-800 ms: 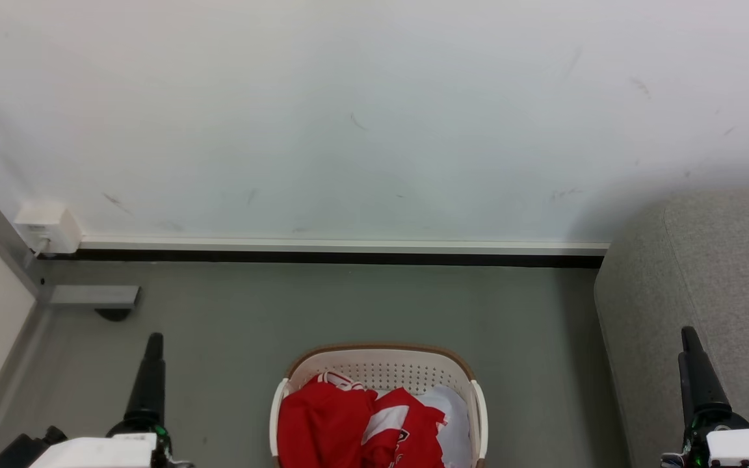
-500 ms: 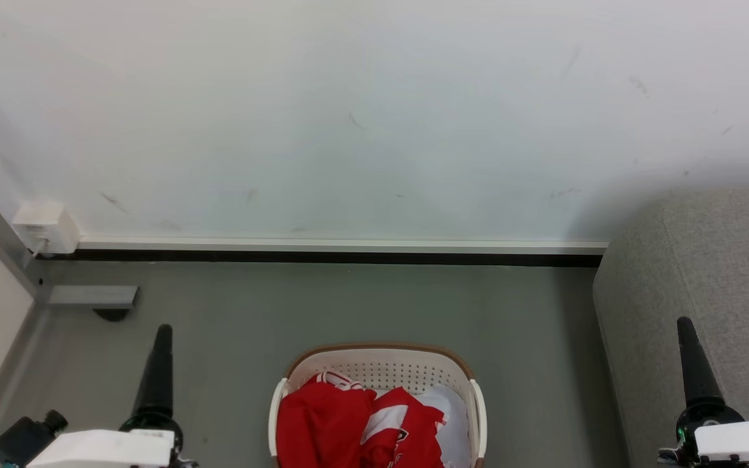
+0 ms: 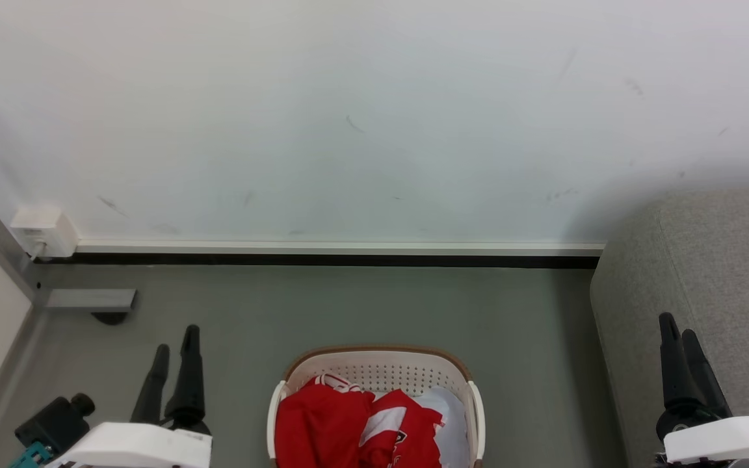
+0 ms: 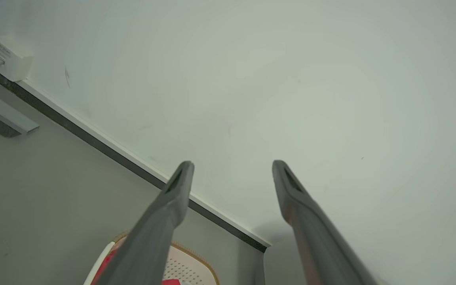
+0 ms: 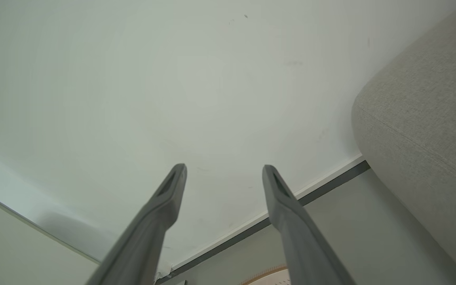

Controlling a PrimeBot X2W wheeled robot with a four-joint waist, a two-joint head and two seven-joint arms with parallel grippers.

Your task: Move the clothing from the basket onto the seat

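Note:
The cream basket (image 3: 378,370) with a brown rim stands on the grey floor at the bottom centre of the head view. Red clothing (image 3: 342,426) with white bands lies bunched inside it, beside a pale white piece on the right. The grey seat (image 3: 719,260) rises at the right edge. My left gripper (image 3: 176,337) is open at the lower left, well left of the basket, holding nothing. My right gripper (image 3: 677,324) is open at the lower right, in front of the seat's side. In the wrist views the left gripper (image 4: 232,166) and right gripper (image 5: 224,168) point at the wall, and the basket rim (image 4: 196,261) peeks in below.
A white wall with a dark skirting strip (image 3: 335,259) runs behind the basket. A white socket box (image 3: 39,231) and a metal bracket (image 3: 88,299) sit at the left corner. Grey floor lies between basket and wall.
Both wrists have rolled, so two fingers of each gripper show side by side instead of one. The left gripper has shifted a little right, the right one a little left.

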